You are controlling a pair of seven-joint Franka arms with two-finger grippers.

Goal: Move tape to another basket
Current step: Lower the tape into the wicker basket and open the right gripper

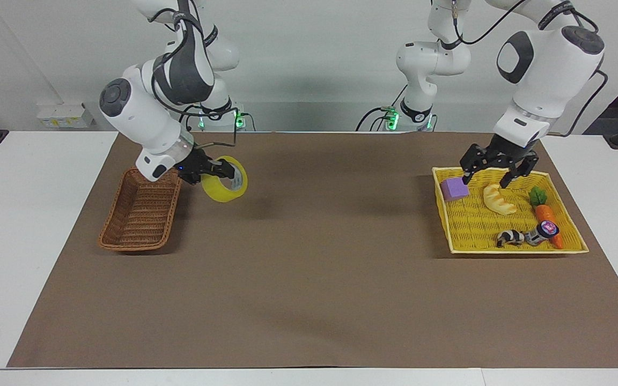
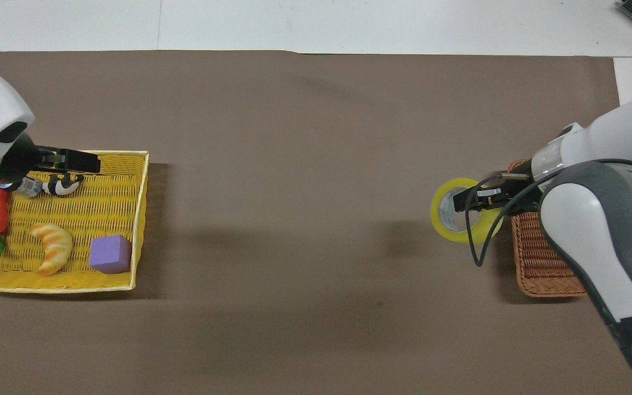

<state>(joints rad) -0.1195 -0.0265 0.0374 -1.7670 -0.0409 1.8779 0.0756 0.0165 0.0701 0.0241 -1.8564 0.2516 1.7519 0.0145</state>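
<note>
The yellow tape (image 1: 225, 187) hangs in the air in my right gripper (image 1: 222, 170), which is shut on the roll's wall with one finger inside its core. The roll is over the brown mat, just beside the brown wicker basket (image 1: 141, 210), at that basket's edge toward the table's middle. In the overhead view the tape (image 2: 461, 218) and right gripper (image 2: 472, 199) sit beside the basket (image 2: 542, 266), which my right arm partly covers. My left gripper (image 1: 494, 170) is open and empty, raised over the yellow basket (image 1: 518, 247).
The yellow basket (image 2: 139, 219) at the left arm's end holds a purple block (image 1: 454, 188), a croissant (image 1: 498, 199), a carrot (image 1: 546, 214) and a small striped item with a bottle (image 1: 526, 236). A brown mat (image 1: 309, 268) covers the table.
</note>
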